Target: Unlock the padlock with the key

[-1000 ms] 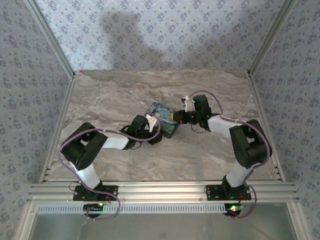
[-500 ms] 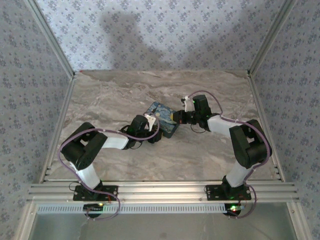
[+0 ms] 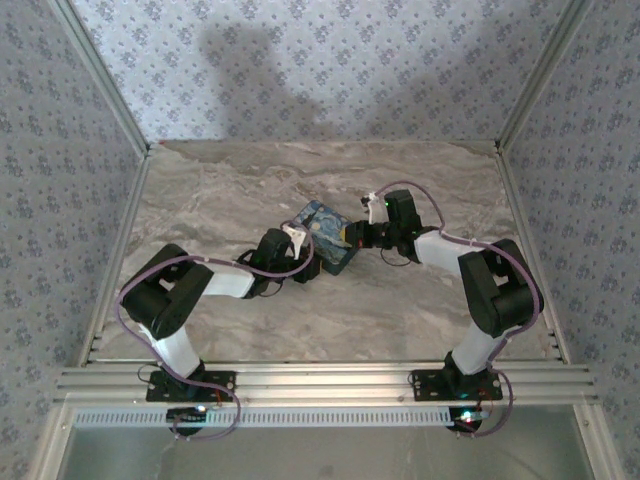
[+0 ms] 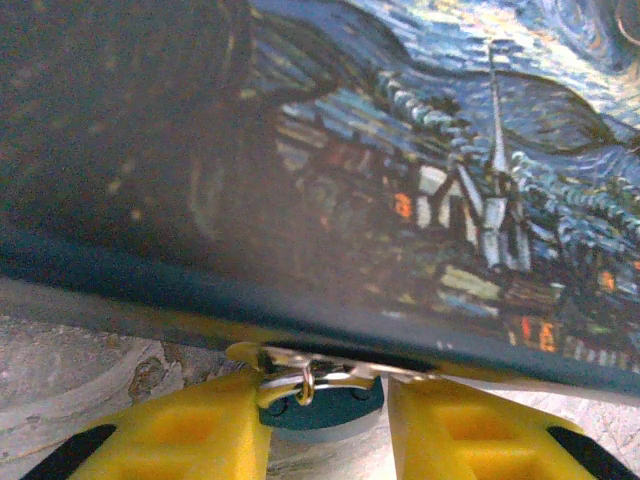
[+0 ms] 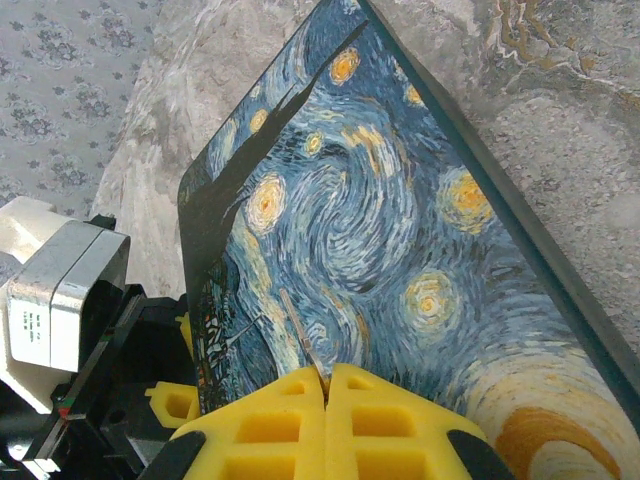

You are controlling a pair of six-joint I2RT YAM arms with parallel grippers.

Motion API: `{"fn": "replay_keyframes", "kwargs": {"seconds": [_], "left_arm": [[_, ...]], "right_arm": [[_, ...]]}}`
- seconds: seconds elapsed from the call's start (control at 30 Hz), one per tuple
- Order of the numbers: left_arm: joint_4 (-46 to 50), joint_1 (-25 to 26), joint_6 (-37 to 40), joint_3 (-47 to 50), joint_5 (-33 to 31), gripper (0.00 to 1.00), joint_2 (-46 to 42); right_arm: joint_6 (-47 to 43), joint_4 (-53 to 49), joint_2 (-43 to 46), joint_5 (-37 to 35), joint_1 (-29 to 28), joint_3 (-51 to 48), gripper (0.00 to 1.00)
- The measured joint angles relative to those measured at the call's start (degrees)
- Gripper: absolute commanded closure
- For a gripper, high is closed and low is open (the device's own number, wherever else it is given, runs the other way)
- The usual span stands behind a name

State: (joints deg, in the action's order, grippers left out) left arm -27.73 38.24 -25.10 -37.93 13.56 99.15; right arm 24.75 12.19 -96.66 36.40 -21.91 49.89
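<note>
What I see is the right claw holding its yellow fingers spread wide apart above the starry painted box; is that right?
Not quite. The right wrist view shows the right claw with its yellow fingers pressed together, pinching the key, above the starry painted box.

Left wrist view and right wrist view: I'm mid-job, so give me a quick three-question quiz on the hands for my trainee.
1. True or false: the right hand is shut on the key.
2. The padlock at the box's edge sits: A) between the left hand's fingers; B) inside the right hand; C) atop the lid.
3. Fill in: both hands' fingers are coloured ____.

Key: 1 true; 2 A; 3 yellow.
</note>
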Motion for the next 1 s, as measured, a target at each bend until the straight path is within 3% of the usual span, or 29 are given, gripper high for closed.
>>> {"fn": "replay_keyframes", "kwargs": {"seconds": [0.7, 1.0], "left_arm": [[-0.81, 0.00, -1.68, 0.00, 1.09, 0.76, 0.00], [0.24, 0.00, -8.52, -0.28, 5.46, 0.77, 0.00]], "right_arm": [[-1.49, -2.71, 1.60, -1.09, -0.15, 0.24, 1.00], [-6.99, -5.20, 18.36, -7.10, -0.94, -4.02, 1.00]]}}
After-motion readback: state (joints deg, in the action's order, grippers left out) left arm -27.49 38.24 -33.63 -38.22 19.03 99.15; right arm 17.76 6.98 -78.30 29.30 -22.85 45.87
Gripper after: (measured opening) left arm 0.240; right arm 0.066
